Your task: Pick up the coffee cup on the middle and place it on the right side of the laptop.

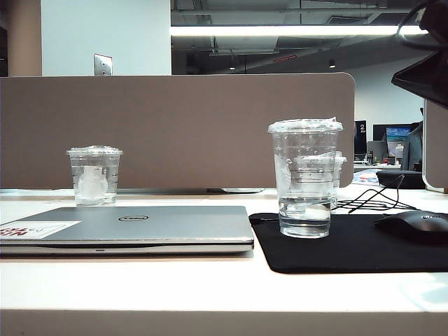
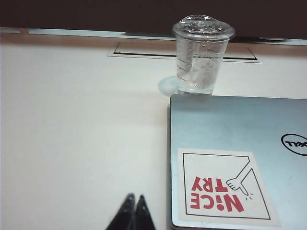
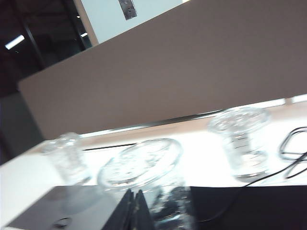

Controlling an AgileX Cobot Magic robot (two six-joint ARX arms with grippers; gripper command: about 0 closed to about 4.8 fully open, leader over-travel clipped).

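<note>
The coffee cup [image 1: 306,178], tall, clear and lidded with a little water in it, stands upright on the black mat just right of the closed silver laptop [image 1: 126,227]. In the right wrist view its lid [image 3: 141,165] lies close behind my right gripper [image 3: 135,191], which is shut with nothing between its fingers. My left gripper [image 2: 134,196] is shut and empty above bare table, beside the laptop's stickered corner [image 2: 225,187]. A dark part of the right arm [image 1: 425,70] shows at the upper right of the exterior view.
A short lidded cup [image 1: 94,175] stands behind the laptop at the left. Another short cup [image 1: 332,171] stands just behind the coffee cup. A black mouse [image 1: 413,225] rests on the mat [image 1: 336,255], with cables [image 1: 371,201] behind. A brown partition [image 1: 175,129] closes the back.
</note>
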